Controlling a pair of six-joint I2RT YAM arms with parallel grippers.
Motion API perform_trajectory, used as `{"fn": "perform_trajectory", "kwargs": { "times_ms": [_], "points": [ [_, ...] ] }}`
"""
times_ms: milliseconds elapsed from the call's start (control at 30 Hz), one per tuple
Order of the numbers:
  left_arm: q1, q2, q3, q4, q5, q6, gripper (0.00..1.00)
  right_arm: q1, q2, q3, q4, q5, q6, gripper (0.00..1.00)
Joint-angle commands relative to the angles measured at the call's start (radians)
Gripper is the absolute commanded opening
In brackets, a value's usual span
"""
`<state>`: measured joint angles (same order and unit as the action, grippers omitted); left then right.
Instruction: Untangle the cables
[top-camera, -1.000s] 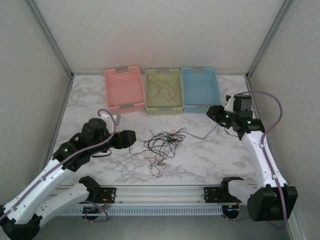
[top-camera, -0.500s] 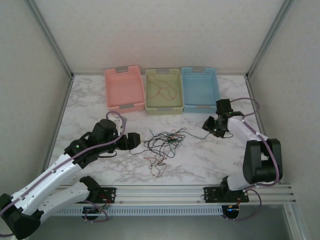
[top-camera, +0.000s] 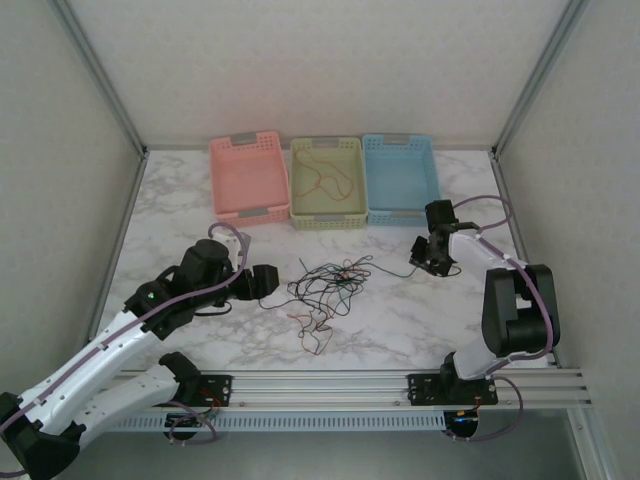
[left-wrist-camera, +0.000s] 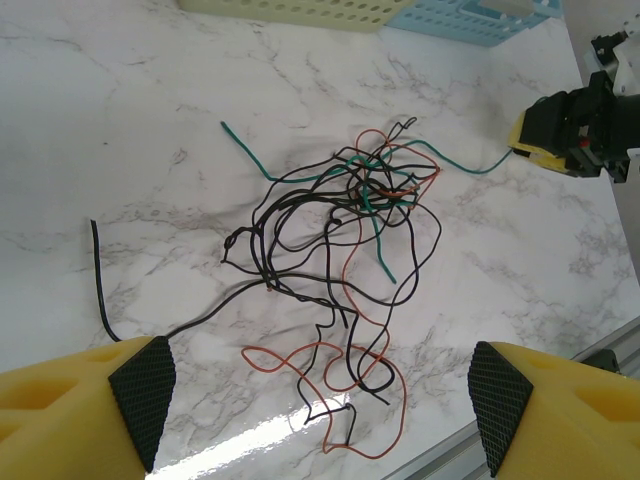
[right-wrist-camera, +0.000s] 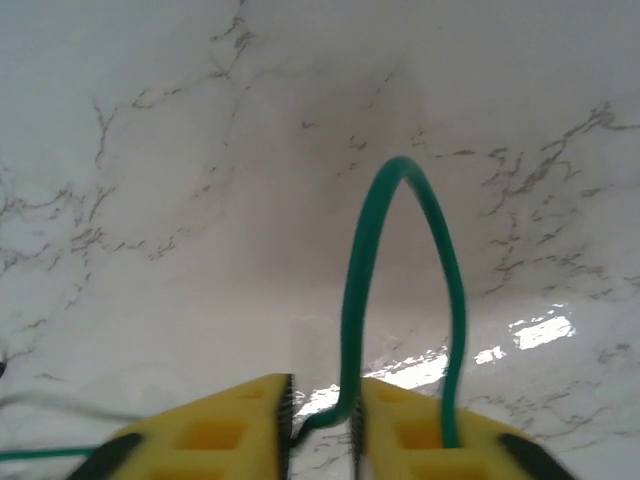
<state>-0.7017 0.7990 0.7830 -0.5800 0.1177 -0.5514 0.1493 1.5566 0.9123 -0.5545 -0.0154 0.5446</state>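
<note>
Cables: your tangle (top-camera: 322, 287) lies mid-table on the marble, between the two grippers. It is a loose knot of hair-thin, curly wires in black, reddish-orange and dark teal-green.
Tangle shape: in the left wrist view the black strands bunch into tight loops at the centre. The orange ones swing out in wide, soft curves toward the near edge, and one black tail trails off alone to the left.
Green wire: look at the right wrist view. The green wire (right-wrist-camera: 356, 280) arches up in a smooth, narrow hoop over the table, and its left leg drops into the slot between the pads.
Right gripper: your right gripper (right-wrist-camera: 322, 400) has its yellow fingers drawn close together, pinching that green strand. It sits low over the marble, right of the tangle and near the blue basket.
Left gripper: your left gripper (left-wrist-camera: 320, 390) is spread wide, with yellow fingers tipped in dark ribbed pads and nothing between them. It hangs just left of the tangle, facing it.
Table: white marble-pattern top (top-camera: 420, 310), grey-veined and glossy, throwing glare near the front rail.
Baskets: three slotted plastic baskets stand side by side along the far edge, pink (top-camera: 243, 180), yellow-green (top-camera: 326, 221) and blue (top-camera: 400, 180).
Reddish-orange wire: one (top-camera: 325, 178) lies loosely curled inside the yellow-green basket.
</note>
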Motion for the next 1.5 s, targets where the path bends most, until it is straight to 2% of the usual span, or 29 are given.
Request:
{"fn": "perform_trajectory", "kwargs": {
  "times_ms": [0,67,100,333,567,667,867,1033,1100,1167,1300,1467],
  "points": [
    [-0.009,-0.015,-0.010,-0.017,-0.024,-0.007,0.79,0.008,-0.001,0.017,0.012,0.010,0.012,0.11],
    [-0.009,-0.018,-0.008,-0.024,-0.026,-0.006,0.79,0.017,-0.026,0.024,-0.002,0.002,0.011,0.01],
    [-0.010,-0.019,-0.009,-0.024,-0.028,-0.007,0.79,0.026,-0.047,0.033,-0.017,-0.006,0.012,0.00],
    [-0.008,-0.004,-0.025,-0.006,-0.031,-0.010,0.79,0.114,-0.295,0.103,-0.021,-0.200,0.026,0.00],
    [-0.010,0.014,-0.044,0.063,0.037,-0.004,0.78,0.119,-0.530,0.170,0.140,-0.443,0.064,0.00],
    [-0.010,0.020,-0.044,0.080,0.066,0.003,0.78,0.119,-0.586,0.232,0.179,-0.496,0.093,0.00],
    [-0.012,0.037,-0.046,0.155,0.130,0.011,0.77,0.119,-0.577,0.372,0.155,-0.559,0.143,0.00],
    [-0.042,0.090,-0.031,0.270,0.207,0.055,0.76,0.120,-0.563,0.385,0.157,-0.558,0.157,0.00],
    [-0.078,0.133,-0.013,0.301,0.195,0.112,0.76,0.121,-0.561,0.373,0.159,-0.555,0.164,0.00],
    [-0.118,0.183,-0.009,0.346,0.119,0.175,0.76,0.121,-0.561,0.351,0.176,-0.551,0.175,0.00],
    [-0.173,0.280,-0.004,0.440,0.046,0.262,0.77,0.121,-0.561,0.342,0.165,-0.533,0.181,0.00],
    [-0.191,0.394,-0.056,0.640,0.078,0.298,0.79,0.121,-0.562,0.348,0.141,-0.508,0.182,0.00]
  ]
}}
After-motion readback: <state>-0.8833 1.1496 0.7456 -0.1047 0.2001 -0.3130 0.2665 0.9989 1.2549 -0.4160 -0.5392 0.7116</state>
